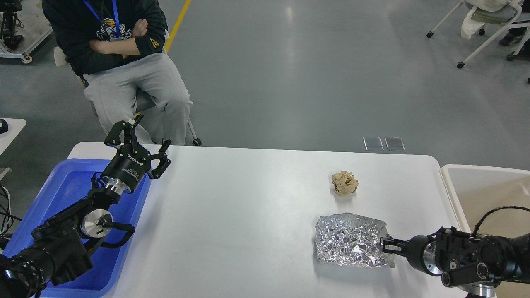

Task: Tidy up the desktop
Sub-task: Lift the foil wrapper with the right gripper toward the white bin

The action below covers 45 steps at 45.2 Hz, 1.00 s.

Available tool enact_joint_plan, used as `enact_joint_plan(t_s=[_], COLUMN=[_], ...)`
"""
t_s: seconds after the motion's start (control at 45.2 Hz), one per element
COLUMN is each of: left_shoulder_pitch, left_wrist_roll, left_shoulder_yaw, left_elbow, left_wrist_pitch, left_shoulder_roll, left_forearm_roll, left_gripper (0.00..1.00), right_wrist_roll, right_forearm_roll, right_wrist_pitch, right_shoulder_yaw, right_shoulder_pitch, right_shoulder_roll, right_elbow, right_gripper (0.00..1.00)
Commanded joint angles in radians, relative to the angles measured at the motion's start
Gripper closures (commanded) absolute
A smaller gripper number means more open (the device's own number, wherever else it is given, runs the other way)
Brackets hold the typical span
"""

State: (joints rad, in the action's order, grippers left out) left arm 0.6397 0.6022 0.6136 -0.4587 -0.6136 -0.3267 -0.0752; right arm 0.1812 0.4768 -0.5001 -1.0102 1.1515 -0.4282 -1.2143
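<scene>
The white desktop (248, 215) bears a crumpled silver foil sheet (350, 240) at the front right and a small crumpled tan paper ball (344, 183) just behind it. My right gripper (387, 245) comes in low from the right, its thin fingers closed on the foil's right edge. My left gripper (143, 135) is open and empty, held above the desktop's far left edge, over the rim of the blue tray (66, 186).
A cream bin (480, 186) stands off the desktop's right end, beside my right arm. A seated person (124, 62) with crossed arms is just beyond the far left corner. Wheeled chairs (488, 29) stand at the far right on the grey floor.
</scene>
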Motion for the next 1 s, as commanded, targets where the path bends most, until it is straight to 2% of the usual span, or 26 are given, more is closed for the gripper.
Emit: enact_joint_plan(t_s=[0.0,0.111,0.443,0.753,0.974], left_shoulder_pitch=[0.000,0.000,0.000,0.000,0.000], left_wrist_roll=[0.001,-0.001,0.001,-0.001,-0.001], left_shoulder_yaw=[0.000,0.000,0.000,0.000,0.000], left_elbow=[0.000,0.000,0.000,0.000,0.000], left_wrist_pitch=[0.000,0.000,0.000,0.000,0.000], left_shoulder_roll=[0.000,0.000,0.000,0.000,0.000], left_forearm_roll=[0.000,0.000,0.000,0.000,0.000], left_gripper=[0.00,0.00,0.00,0.00,0.00], right_wrist_roll=[0.000,0.001,0.027,0.055,0.069], right_forearm_roll=[0.002,0.000,0.000,0.014,0.048], right_wrist_pitch=[0.000,0.000,0.003,0.020,0.077], right_shoulder_yaw=[0.002,0.004,0.076,0.073,0.070], right_shoulder_pitch=[0.000,0.004,0.053,0.195,0.281], right_shoulder_roll=[-0.001,-0.007,-0.109,-0.279,-0.397], right_elbow=[-0.011,-0.019,-0.180,-0.298,-0.349], right_gripper=[0.99,1.00,1.00,1.00,1.00])
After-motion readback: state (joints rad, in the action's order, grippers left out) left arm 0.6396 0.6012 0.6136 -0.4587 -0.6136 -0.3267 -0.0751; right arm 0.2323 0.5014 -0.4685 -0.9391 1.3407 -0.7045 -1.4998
